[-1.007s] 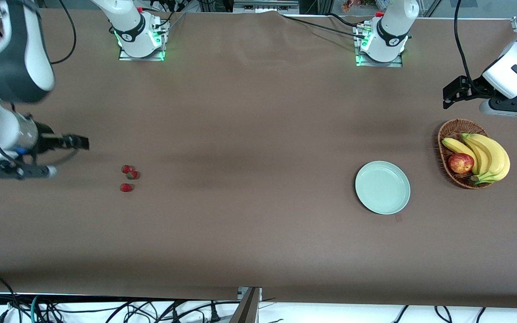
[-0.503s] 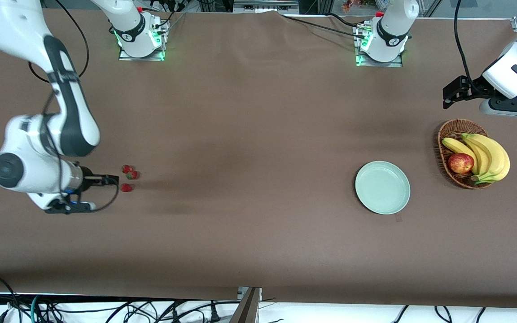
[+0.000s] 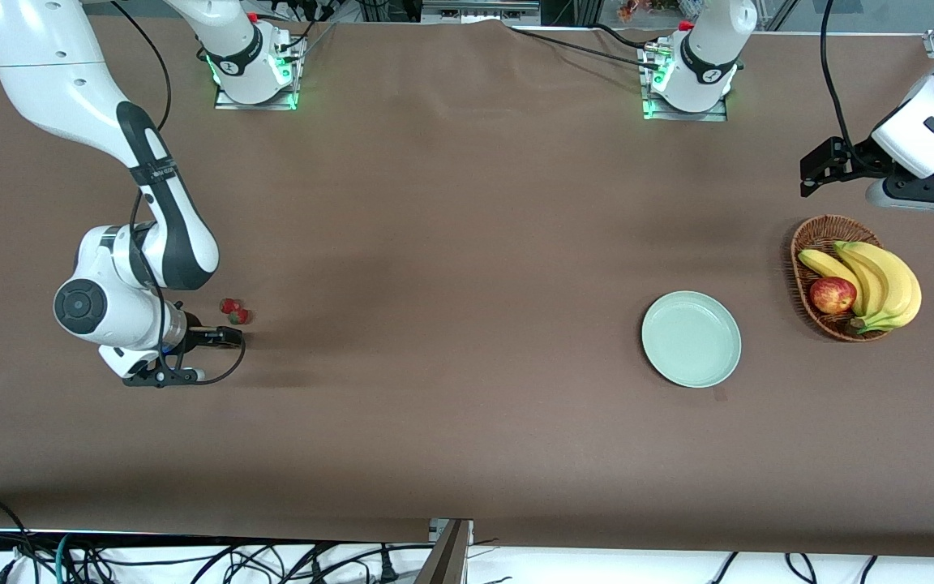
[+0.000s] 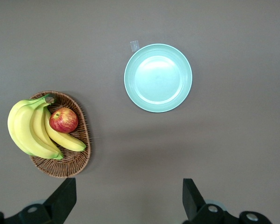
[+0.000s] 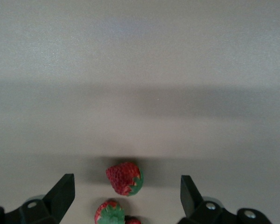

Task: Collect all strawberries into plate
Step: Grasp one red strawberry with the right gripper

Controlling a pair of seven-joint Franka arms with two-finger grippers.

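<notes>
The right gripper (image 3: 228, 337) is low over the table at the right arm's end, fingers (image 5: 60, 191) spread wide, directly above the third strawberry (image 5: 125, 178). Two more strawberries (image 3: 233, 311) lie touching each other at about 12 o'clock from that gripper. The plate (image 3: 691, 338) sits bare, well apart, toward the left arm's end. A basket (image 3: 820, 280) with bananas (image 3: 880, 280) and an apple (image 3: 832, 294) stands at 2 o'clock from the plate. The left gripper (image 4: 128, 200) waits high over the table near the basket, fingers wide.
</notes>
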